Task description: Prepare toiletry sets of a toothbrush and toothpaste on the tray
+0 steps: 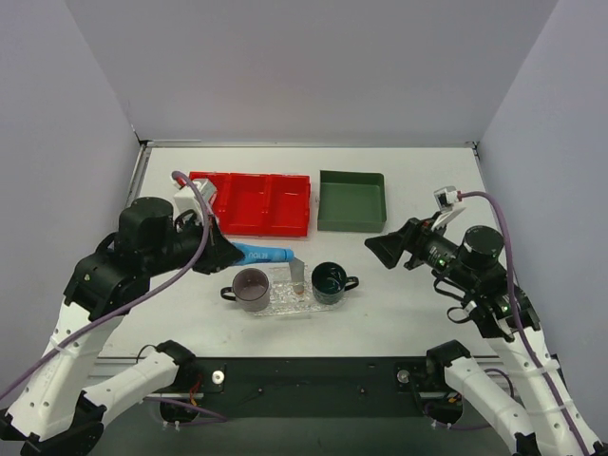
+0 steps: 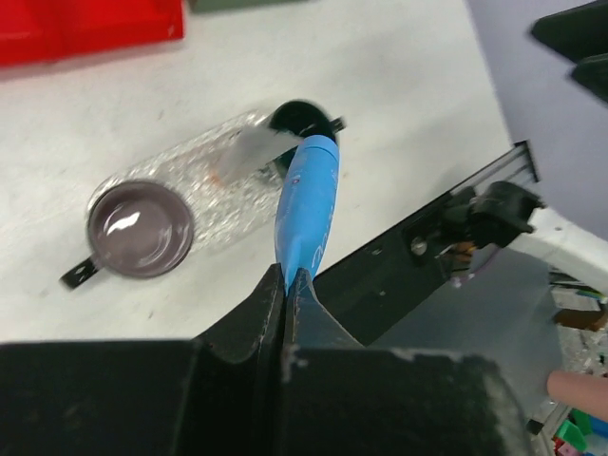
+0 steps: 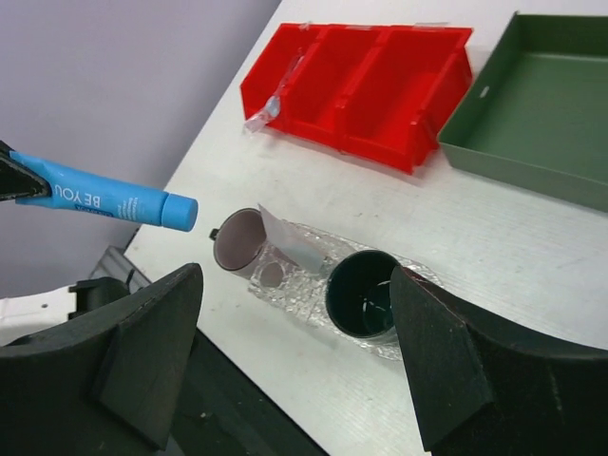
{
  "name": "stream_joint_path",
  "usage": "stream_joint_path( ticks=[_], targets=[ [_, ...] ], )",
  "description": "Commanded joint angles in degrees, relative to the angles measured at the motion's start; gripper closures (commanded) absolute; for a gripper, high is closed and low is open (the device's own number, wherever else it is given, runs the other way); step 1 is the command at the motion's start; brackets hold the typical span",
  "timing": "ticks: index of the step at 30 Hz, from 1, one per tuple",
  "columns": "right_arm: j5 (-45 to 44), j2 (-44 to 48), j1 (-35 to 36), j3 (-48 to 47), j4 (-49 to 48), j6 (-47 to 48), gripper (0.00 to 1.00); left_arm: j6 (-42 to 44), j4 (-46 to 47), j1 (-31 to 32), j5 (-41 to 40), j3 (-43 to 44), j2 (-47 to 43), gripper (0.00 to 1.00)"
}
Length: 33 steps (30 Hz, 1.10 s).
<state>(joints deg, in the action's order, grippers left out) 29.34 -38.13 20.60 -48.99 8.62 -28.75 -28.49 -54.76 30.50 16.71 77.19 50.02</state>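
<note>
In left jaws: light-blue toothpaste tube, aloft near tray (image 1: 282, 303); right jaws wide.

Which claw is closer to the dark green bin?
Right. The right gripper hangs open by the bin's near right corner; the left gripper, clamping a blue tube, is farther off by the purple cup.

1. Toothpaste tube: light-blue, lettered, held level above the counter (image 1: 190, 318) by its flat end in the closed left gripper (image 1: 231, 255). Its tip points to 3 o'clock, at the tray's (image 1: 285, 300) 11 o'clock.
2. Toothpaste (image 1: 297, 274): flat white tube leaning mid-tray, orange cap seemingly down.
3. Tray: clear, bumpy oval, lying flat.
</note>
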Motion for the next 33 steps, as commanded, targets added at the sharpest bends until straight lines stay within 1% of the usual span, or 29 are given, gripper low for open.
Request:
stream_joint_path(
  ticks=[1,3,5,10,14,15,16,19,23,33],
  targets=[
    [-6.8,3.0,-0.4,-3.0,6.0,6.2,0.26,4.8,-13.7,0.6,-10.5,4.6,0.9,1.00],
    [-7.9,3.1,-0.4,-3.6,7.3,7.3,0.26,5.3,-16.6,0.6,-13.7,5.9,1.7,1.00],
    [-8.6,2.9,-0.4,-4.4,9.0,8.1,0.26,5.7,-18.4,0.6,-14.7,6.3,3.1,1.00],
    [-10.0,3.1,-0.3,-3.8,10.4,9.8,0.26,5.6,-18.8,1.2,-15.4,6.5,6.4,1.00],
    [-10.4,3.5,-0.3,-3.0,11.1,10.4,0.27,5.3,-18.1,3.4,-16.3,7.3,9.3,1.00],
    [-10.7,3.8,-0.4,-3.0,11.3,10.7,0.27,4.9,-18.3,5.3,-16.3,7.9,10.1,1.00],
    [-11.4,4.0,-0.3,-3.0,12.0,10.9,0.27,4.5,-18.4,6.5,-19.2,9.2,11.6,1.00],
    [-12.6,5.3,-0.4,-2.6,13.3,12.4,0.27,3.4,-18.9,10.4,-21.7,11.5,14.7,1.00],
    [-14.5,6.8,-0.4,-1.6,14.5,13.8,0.27,3.0,-19.2,11.2,-23.2,14.2,17.9,1.00],
    [-16.9,9.7,-0.3,0.7,15.3,16.1,0.27,0.8,-18.0,13.2,-25.2,15.8,23.9,1.00]
  ],
)
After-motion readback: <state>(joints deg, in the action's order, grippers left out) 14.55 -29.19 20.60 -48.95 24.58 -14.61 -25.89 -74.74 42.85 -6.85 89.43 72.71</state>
